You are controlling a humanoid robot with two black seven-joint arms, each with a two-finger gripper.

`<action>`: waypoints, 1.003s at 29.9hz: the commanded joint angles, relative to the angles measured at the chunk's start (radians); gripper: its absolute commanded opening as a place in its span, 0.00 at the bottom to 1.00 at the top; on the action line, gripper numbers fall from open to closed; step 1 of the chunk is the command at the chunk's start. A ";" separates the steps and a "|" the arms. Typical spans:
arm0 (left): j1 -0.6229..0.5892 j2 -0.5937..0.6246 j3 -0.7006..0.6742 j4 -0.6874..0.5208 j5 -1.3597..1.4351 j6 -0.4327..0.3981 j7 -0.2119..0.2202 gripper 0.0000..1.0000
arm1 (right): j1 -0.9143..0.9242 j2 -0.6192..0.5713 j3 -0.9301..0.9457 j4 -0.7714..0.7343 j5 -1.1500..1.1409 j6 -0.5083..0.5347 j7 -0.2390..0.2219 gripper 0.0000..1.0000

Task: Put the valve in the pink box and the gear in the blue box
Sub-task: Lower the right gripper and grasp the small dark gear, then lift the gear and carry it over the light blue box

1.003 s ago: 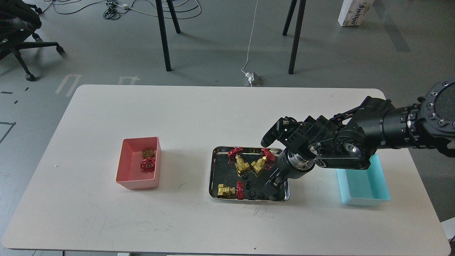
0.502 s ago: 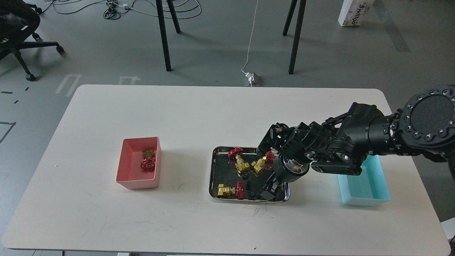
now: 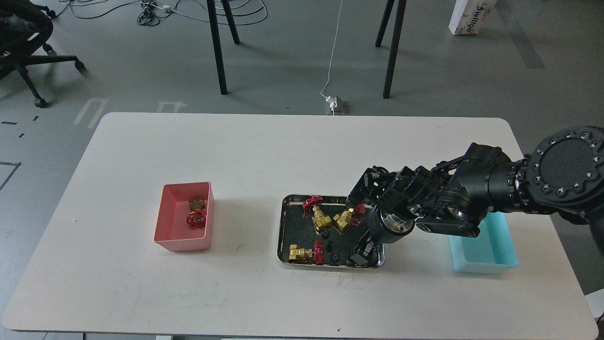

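One valve [image 3: 196,215] lies in the pink box [image 3: 165,222] at the left. Three more valves [image 3: 319,220] [image 3: 346,219] [image 3: 305,253] lie in the steel tray [image 3: 284,231]. Tiny black gears [image 3: 334,257] lie on the tray's dark floor, hard to pick out. My right gripper [image 3: 358,256] points down into the tray's front right corner, just right of the gears; it is dark and its fingers cannot be told apart. The blue box [image 3: 486,257] stands at the right, partly under my right arm, and the part of it that shows holds nothing. My left gripper is out of view.
The white table [image 3: 264,156] bears the tray in the middle and one box on each side. My right forearm [image 3: 476,196] stretches from the right edge over the blue box's back end. Chair and table legs stand on the floor behind.
My right arm has shifted and its wrist has sunk, bringing the gripper a little lower and nearer the tray's front right corner. The valves and boxes have not moved.
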 commanded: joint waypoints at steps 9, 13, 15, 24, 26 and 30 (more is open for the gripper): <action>0.000 0.001 0.000 0.000 0.000 0.000 0.000 0.97 | -0.007 0.000 -0.001 -0.012 0.000 0.007 -0.010 0.40; 0.000 0.001 0.002 0.000 0.002 0.000 -0.002 0.97 | -0.007 0.000 -0.001 -0.016 0.002 0.013 -0.015 0.24; 0.000 0.000 0.003 0.000 0.000 0.000 0.000 0.97 | -0.005 0.000 0.001 -0.016 0.002 0.013 -0.015 0.19; 0.000 -0.002 0.005 0.000 0.000 0.000 0.000 0.97 | 0.036 0.000 0.036 -0.005 0.028 0.021 -0.017 0.08; 0.001 -0.003 0.006 0.000 0.000 0.000 0.000 0.97 | 0.072 -0.002 0.077 0.003 0.047 0.021 -0.017 0.08; 0.003 -0.008 0.012 0.000 0.000 0.001 -0.002 0.97 | 0.136 -0.149 0.128 0.061 0.101 0.022 -0.017 0.08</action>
